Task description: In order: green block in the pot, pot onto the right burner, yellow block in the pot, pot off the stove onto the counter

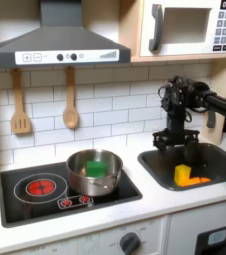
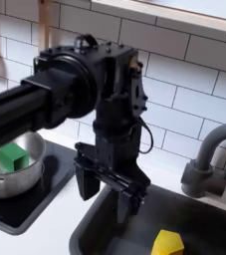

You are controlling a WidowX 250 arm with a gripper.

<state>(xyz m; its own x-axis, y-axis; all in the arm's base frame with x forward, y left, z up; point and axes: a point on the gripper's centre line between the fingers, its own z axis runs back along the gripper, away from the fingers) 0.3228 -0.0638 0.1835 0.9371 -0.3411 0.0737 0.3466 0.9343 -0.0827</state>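
- Your black WidowX gripper (image 1: pixel 174 140) hangs over the back edge of the dark grey rectangular sink (image 1: pixel 216 159), at the right of the first exterior view. In the second exterior view the gripper (image 2: pixel 106 193) sits at centre frame, pointing straight down.
- Its jaws stand apart with nothing between them, which reads as set up for a grab rather than a carry.
- The small bright yellow chunky block (image 1: pixel 182 174) lies on the sink floor, in the lower right of the first exterior view, touching or just beside a flatter orange piece (image 1: pixel 199 180). In the second exterior view the yellow block (image 2: pixel 168 243) shows at the bottom edge, below and right of the fingers (image 2: pixel 84 183).
- The round shiny silver steel pot (image 1: pixel 81 181) rests on the flat glossy black stove (image 1: pixel 25 169), on the burner at the first exterior view's right. The other red ring burner (image 1: pixel 40 186) lies bare.
- The small bright green block (image 1: pixel 95 168) sits inside the pot; in the second exterior view the green block (image 2: pixel 12 155) shows at the left edge within the pot (image 2: pixel 32 170).
- Judged from this, you are on the third step: the yellow block is not yet held.
- The pale off-white counter (image 1: pixel 154 202) surrounds stove and sink.
- The dark arched faucet (image 2: pixel 209 159) stands near the gripper, so mind it while descending.
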